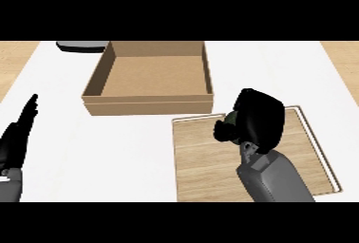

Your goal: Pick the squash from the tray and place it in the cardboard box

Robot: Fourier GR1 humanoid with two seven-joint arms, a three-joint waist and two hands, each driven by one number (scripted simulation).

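- Squash sat over the wooden tray, near its far edge, mostly hidden, only a dark green bit showing.
- Right hand was curled round the squash, fingers closed on it.
- Cardboard box stood open on the white surface, just beyond the tray, nothing seen inside.
- Left hand rested at the left edge, fingers straight, holding nothing.
- Dark grey object lay behind the box's far left corner, partly cut off.

A dark grey object lies on the white counter, partly cut off.
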